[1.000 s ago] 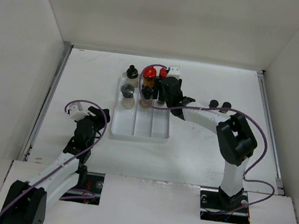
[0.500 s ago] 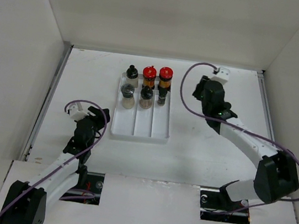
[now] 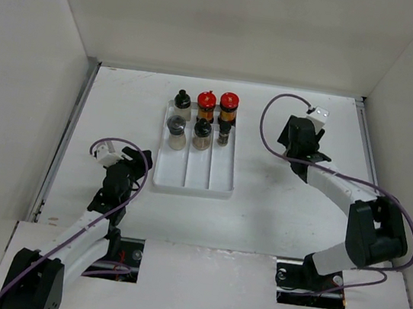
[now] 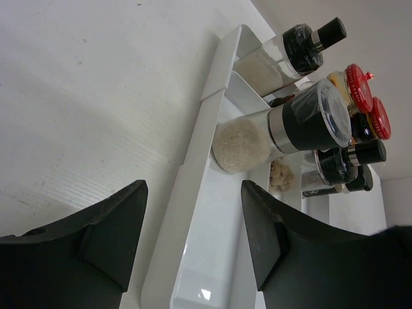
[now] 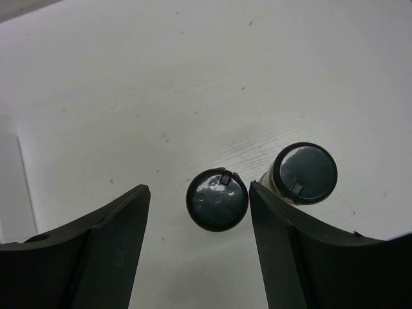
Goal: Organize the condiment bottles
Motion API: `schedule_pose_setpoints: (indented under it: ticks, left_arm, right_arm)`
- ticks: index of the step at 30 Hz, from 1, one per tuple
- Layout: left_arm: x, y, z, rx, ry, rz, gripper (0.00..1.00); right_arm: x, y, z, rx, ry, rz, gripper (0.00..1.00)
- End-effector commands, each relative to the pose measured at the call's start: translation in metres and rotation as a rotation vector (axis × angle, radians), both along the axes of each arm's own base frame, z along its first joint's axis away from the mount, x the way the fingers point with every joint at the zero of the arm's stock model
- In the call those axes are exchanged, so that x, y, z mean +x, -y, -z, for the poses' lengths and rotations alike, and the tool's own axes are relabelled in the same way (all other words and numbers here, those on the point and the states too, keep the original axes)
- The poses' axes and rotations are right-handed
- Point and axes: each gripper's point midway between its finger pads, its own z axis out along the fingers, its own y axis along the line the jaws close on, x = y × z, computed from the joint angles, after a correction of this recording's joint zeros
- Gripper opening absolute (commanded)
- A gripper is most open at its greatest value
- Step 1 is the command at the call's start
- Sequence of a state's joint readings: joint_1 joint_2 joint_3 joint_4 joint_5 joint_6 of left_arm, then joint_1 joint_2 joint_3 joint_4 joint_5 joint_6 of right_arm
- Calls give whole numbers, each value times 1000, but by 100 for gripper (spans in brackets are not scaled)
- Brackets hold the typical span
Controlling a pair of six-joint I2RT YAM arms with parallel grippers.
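Observation:
Six condiment bottles stand at the far end of the white tray: a clear black-capped one, two red-capped ones, a grinder, and two dark-capped ones. My right gripper is open and points down over two more bottles on the table to the right, hiding them from above. In the right wrist view, one black cap sits between the fingers of the right gripper, and the other cap is just outside the right finger. My left gripper is open and empty, left of the tray.
The left wrist view shows the left gripper open over the tray's left rim, with the grinder and red caps beyond. White walls enclose the table on three sides.
My right gripper has left the tray's far right compartment and swung right, ending above the two bottles on the table. A small dark bottle now shows where it was. The left arm has not moved.

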State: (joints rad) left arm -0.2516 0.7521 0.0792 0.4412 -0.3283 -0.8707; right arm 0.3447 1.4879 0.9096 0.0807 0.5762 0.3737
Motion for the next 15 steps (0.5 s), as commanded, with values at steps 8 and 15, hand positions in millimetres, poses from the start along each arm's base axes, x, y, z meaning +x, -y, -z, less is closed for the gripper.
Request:
schedule_pose_setpoints:
  ticks: [8, 15]
  left_arm:
    - [6, 2, -20, -4, 69, 3, 58]
    - [6, 2, -19, -4, 66, 3, 59]
  right_arm:
    - [17, 11, 11, -9, -13, 48, 66]
    - [29, 12, 14, -18, -16, 52, 47]
